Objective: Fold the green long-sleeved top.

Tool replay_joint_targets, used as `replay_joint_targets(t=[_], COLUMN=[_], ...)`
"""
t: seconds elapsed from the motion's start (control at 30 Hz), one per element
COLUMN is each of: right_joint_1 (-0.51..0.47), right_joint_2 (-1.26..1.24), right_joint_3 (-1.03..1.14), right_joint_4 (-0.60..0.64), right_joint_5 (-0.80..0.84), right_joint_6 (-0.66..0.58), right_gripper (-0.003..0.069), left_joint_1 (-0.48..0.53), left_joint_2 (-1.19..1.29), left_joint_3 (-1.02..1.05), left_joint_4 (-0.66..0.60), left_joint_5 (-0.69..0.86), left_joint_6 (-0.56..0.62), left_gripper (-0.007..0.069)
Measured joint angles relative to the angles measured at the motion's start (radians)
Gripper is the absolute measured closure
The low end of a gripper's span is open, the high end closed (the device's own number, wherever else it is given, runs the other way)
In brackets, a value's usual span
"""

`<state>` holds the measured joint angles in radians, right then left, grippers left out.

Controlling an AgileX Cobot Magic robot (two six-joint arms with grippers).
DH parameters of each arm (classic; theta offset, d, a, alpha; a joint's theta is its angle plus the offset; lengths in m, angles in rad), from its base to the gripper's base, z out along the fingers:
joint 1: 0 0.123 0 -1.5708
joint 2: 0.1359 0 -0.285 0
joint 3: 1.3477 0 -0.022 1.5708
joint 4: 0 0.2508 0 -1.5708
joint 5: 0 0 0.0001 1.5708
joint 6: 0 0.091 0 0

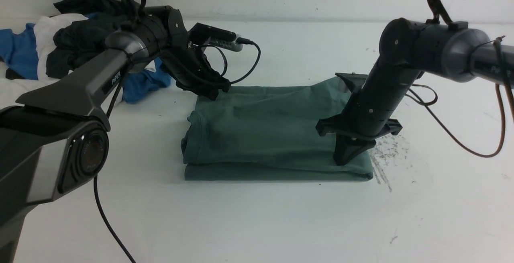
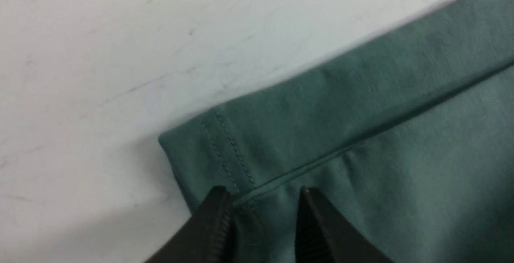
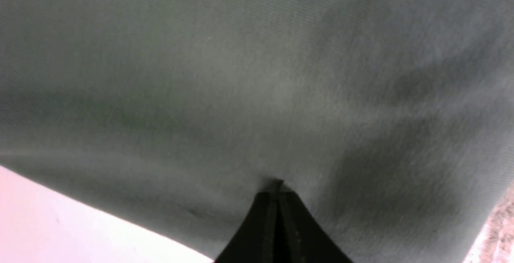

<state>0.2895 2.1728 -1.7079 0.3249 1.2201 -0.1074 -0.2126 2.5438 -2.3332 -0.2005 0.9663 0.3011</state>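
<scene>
Matt green cloth (image 1: pixel 273 130) — softly creased

The light is bright and even across the table (image 1: pixel 257 223), with only weak, soft shadow by the shirt (image 1: pixel 265 134). I can't tell where it comes from. A pale sheen sits on the left arm's rounded joint (image 1: pixel 86 150). From the left wrist, the cloth looks dimmer and the fingertips (image 2: pixel 219 215) are blurred. From the right wrist, the cloth turns greyish, the table glares pinkish white, and the weave looks grainy.

Green top (image 1: pixel 277 134), folded, creased, lying flat
</scene>
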Motion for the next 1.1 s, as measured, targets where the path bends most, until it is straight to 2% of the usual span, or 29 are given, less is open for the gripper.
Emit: replay_joint_targets(t=[0.1, 0.2, 0.6, 1.1], right_joint_1=[0.000, 0.000, 0.000, 0.021], right_joint_2=[0.000, 0.000, 0.000, 0.001], right_joint_3=[0.000, 0.000, 0.000, 0.000], right_joint_4=[0.000, 0.000, 0.000, -0.002], right_joint_5=[0.000, 0.000, -0.004, -0.089], right_joint_6=[0.000, 0.000, 0.000, -0.040], right_gripper=[0.0673, 0.0673, 0.0673, 0.0673], left_joint_1=[0.000, 0.000, 0.000, 0.000], left_joint_2=[0.000, 0.000, -0.083, -0.052], left_joint_3=[0.000, -0.001, -0.019, -0.036], left_joint_4=[0.003, 0.003, 0.002, -0.002], left_joint_5=[0.014, 0.043, 0.066, -0.131], left_joint_6=[0.000, 0.001, 0.001, 0.000], left_gripper=[0.0560, 0.0620, 0.0629, 0.0629])
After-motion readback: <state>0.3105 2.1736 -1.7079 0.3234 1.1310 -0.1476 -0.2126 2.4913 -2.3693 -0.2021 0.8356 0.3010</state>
